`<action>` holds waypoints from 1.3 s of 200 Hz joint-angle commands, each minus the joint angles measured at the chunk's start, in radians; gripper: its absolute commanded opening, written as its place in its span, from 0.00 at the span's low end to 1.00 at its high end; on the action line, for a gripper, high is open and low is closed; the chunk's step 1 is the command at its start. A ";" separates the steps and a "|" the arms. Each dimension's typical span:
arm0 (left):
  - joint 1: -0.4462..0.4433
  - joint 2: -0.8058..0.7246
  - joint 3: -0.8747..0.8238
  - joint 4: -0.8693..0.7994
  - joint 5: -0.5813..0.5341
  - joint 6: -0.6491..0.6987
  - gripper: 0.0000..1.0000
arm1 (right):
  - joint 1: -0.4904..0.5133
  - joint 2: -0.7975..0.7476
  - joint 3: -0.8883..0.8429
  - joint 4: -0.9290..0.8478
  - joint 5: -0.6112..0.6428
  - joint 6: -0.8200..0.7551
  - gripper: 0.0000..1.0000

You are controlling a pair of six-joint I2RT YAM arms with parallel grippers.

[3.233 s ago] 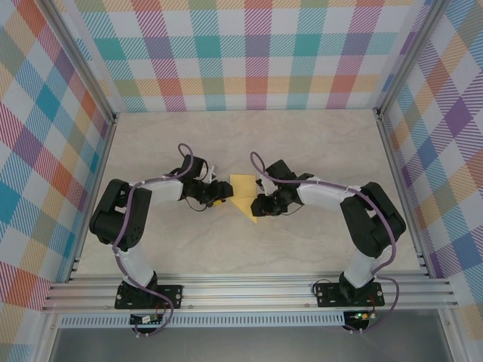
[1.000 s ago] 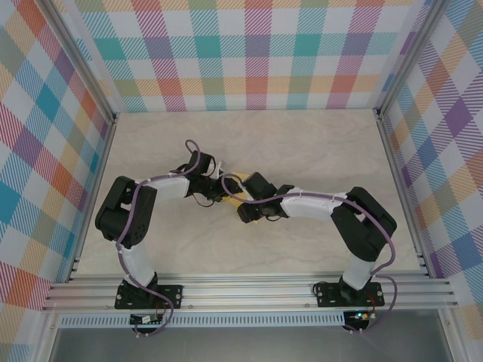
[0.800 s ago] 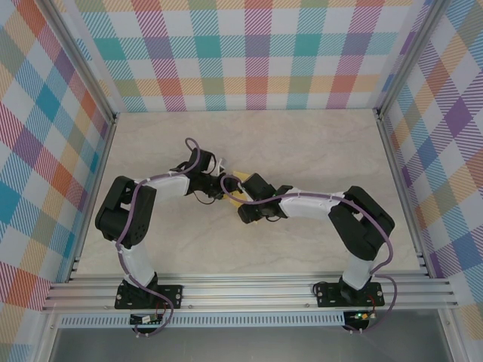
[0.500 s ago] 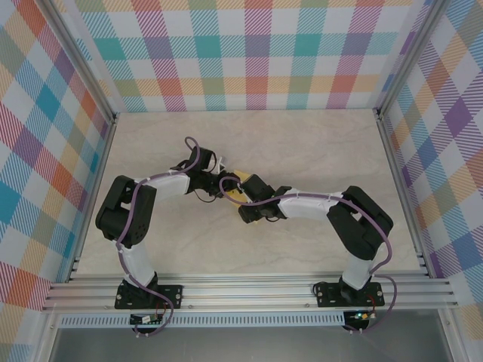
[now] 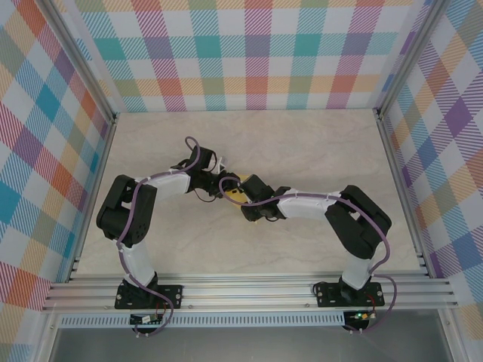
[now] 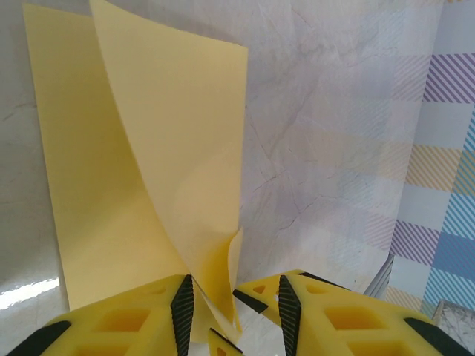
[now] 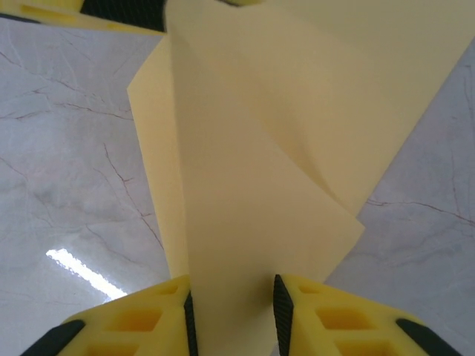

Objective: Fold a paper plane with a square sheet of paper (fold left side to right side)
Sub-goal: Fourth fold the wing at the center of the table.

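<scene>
The square sheet of paper (image 6: 111, 185) lies near the middle of the table (image 5: 302, 151), between the two arms. The left tool (image 6: 231, 300) sits at its left side and the right tool (image 7: 231, 300) at its near right side. One flap rises above the layer lying flat on the table, and it runs into the gap between each tool's fingers.

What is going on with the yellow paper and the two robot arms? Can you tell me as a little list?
Paper: yellow sheet, partly folded, one flap curving up
Place: middle of the table
Left gripper: jaws apart, a corner of the sheet between them
Right gripper: sheet runs between its jaws; grip unclear
Fold: unfinished
</scene>
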 commanded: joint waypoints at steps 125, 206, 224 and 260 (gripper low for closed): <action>0.082 -0.163 -0.033 -0.103 -0.017 0.063 0.53 | -0.012 -0.052 -0.144 0.147 -0.114 0.092 0.13; 0.007 -0.052 -0.085 0.017 0.009 -0.005 0.34 | -0.048 -0.060 -0.187 0.203 -0.182 0.113 0.10; -0.010 -0.017 -0.060 0.013 0.006 -0.005 0.33 | -0.048 -0.059 -0.192 0.203 -0.182 0.113 0.10; -0.031 0.046 -0.021 0.007 -0.004 -0.007 0.32 | -0.048 -0.057 -0.198 0.205 -0.186 0.111 0.11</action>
